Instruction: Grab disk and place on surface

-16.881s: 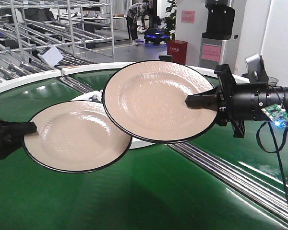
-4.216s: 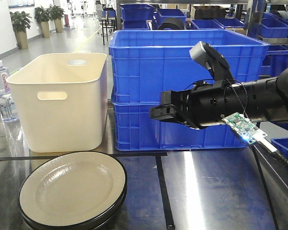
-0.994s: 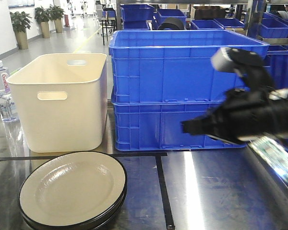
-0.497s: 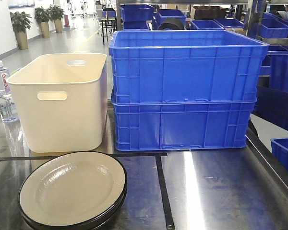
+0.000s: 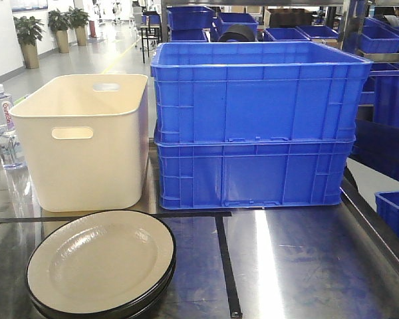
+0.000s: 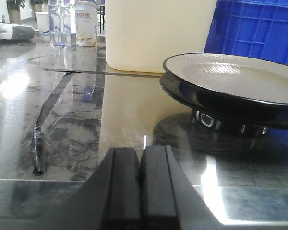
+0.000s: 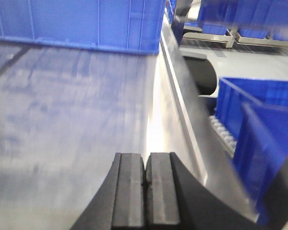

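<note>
the job looks done to me: two stacked cream, black-rimmed plates (image 5: 101, 266) rest lower left on the shiny grey metal tabletop (image 5: 299, 259), while left gripper (image 6: 141, 184) and right gripper (image 7: 146, 194) are both clenched empty.

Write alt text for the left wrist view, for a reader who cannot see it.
Two stacked cream plates with black rims sit on the shiny grey metal tabletop, ahead and to the right of the shut, empty left gripper. Behind them stand a cream bin and a blue crate; black tape lines cross the tabletop at left.
</note>
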